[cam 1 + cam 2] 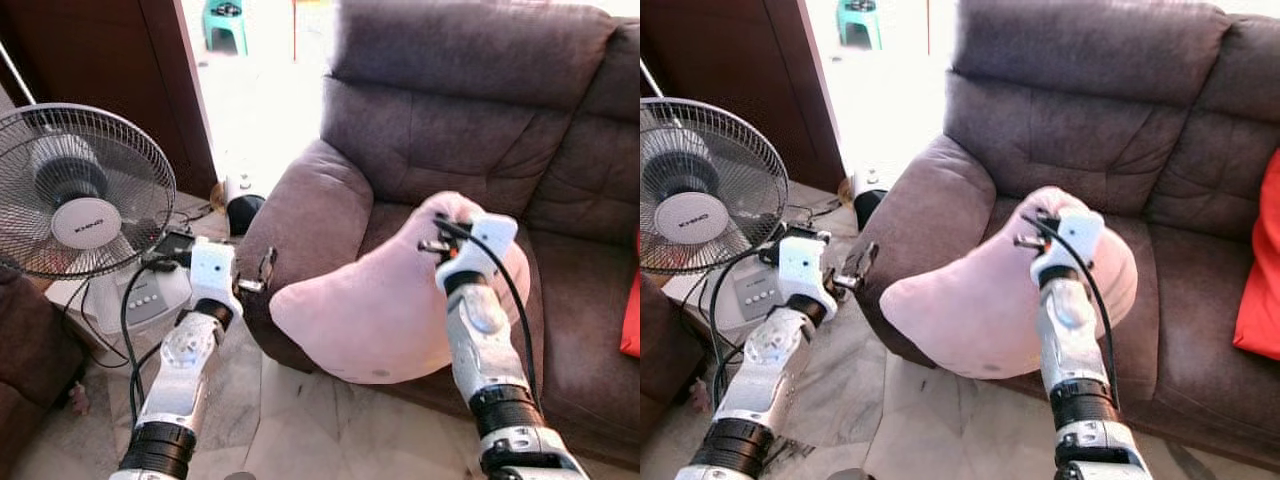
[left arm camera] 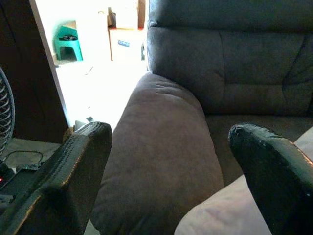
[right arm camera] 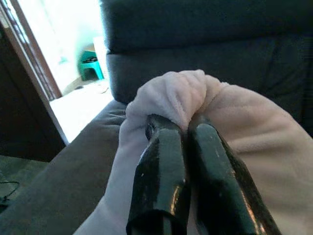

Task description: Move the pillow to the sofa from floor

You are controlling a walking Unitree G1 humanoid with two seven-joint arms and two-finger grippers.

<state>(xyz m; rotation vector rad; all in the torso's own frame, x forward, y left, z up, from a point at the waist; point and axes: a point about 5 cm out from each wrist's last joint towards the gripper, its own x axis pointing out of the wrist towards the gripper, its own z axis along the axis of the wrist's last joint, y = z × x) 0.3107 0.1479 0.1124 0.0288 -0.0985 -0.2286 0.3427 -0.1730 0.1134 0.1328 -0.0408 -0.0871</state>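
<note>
We hold the pillow (image 1: 385, 300) by a bunched fold at its top, and that is why it hangs the way it does: our right gripper (image 3: 188, 128) has its two black fingers pressed together on a pinch of the pink fabric, so the soft body sags below the grip and bulges out toward our left. The pillow is off the floor now, hanging in front of the sofa (image 1: 470, 130), with its lower edge over the front of the seat cushion near the armrest (image 1: 305, 205). From the head views we cannot say for sure whether the underside already rests on the seat or hangs just above it.

Our left gripper (image 1: 262, 274) is beside the pillow's left end and just in front of the armrest, with its fingers spread wide and nothing between them. We judge it is there to steady or nudge the loose end, since a one-point pinch lets the pillow swing.

The fan (image 1: 75, 190) stands close on our left, with its cables trailing over the tiled floor (image 1: 300, 420), so our left arm has little room to swing outward. A red cushion (image 1: 1260, 265) sits at the far right end of the sofa, well apart from where we are carrying the pillow. What remains, we judge, is to carry it further over the seat and let go.
</note>
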